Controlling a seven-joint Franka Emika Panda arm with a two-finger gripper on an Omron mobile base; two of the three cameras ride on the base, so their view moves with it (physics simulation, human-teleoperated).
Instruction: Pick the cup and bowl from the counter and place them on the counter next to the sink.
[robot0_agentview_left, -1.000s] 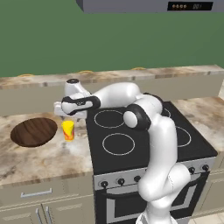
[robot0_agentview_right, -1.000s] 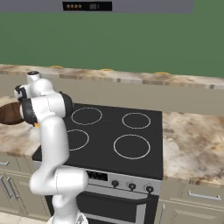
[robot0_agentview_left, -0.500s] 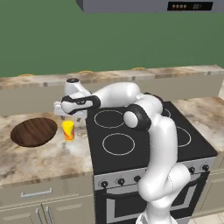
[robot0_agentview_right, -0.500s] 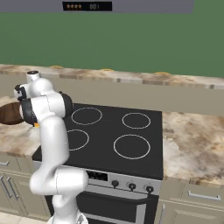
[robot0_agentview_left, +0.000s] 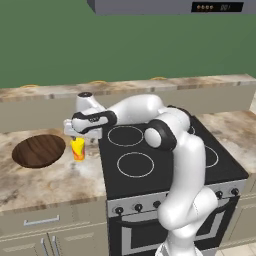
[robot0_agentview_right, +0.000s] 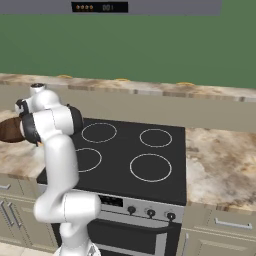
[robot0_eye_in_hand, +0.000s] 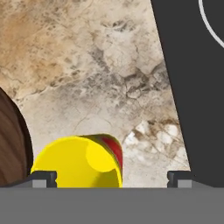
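Arm lowered slightly, gripper (robot0_agentview_left: 76, 138) apparently spread over cup (robot0_agentview_left: 77, 149), marbled counter (robot0_agentview_left: 50, 177), bowl (robot0_agentview_left: 38, 150) beside stovetop (robot0_agentview_left: 150, 160)

The cup (robot0_agentview_left: 77, 149) is bright yellow with red-orange markings on its side; in the hand view (robot0_eye_in_hand: 78, 162) its inside is plain yellow and a red stripe runs by the rim. The bowl (robot0_agentview_left: 38, 150) is dark brown with wood grain. The counter (robot0_agentview_left: 55, 177) is beige-and-brown marbled stone with grey veining, over beige cabinets (robot0_agentview_left: 50, 230). The stovetop (robot0_agentview_right: 125, 155) is black with white burner rings. The wall (robot0_agentview_left: 125, 45) is green. The arm (robot0_agentview_left: 175, 150) is white with dark joints.
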